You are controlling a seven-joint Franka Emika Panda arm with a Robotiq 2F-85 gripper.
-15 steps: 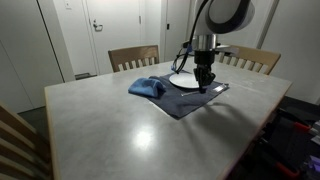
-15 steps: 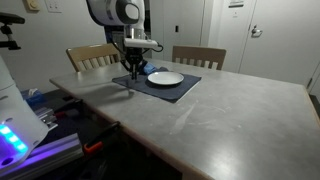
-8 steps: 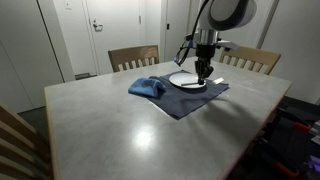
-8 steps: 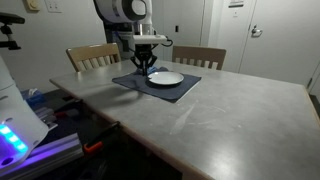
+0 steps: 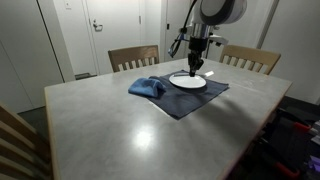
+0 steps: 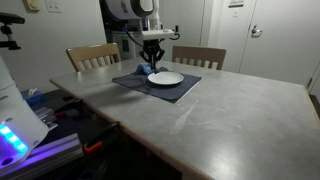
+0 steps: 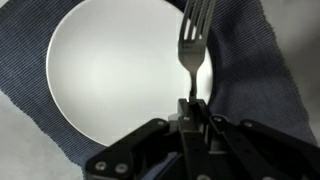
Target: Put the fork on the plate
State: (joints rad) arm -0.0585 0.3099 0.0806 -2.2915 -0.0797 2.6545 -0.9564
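My gripper [image 7: 190,103] is shut on the handle of a silver fork [image 7: 193,40] and holds it in the air. In the wrist view the tines point away over the right rim of the white plate [image 7: 110,70]. The plate lies on a dark blue placemat [image 7: 245,70]. In both exterior views the gripper [image 5: 194,68] [image 6: 153,66] hangs just above the plate [image 5: 188,81] [image 6: 166,78], the fork too small to make out there.
A crumpled blue cloth [image 5: 147,87] lies on the placemat's edge [image 5: 180,102] beside the plate. The grey table [image 5: 120,130] has wooden chairs [image 5: 133,57] at its far side and one at the near corner [image 5: 15,140]. Doors stand behind.
The gripper has risen and moved from the placemat's edge to above the plate, carrying the fork.
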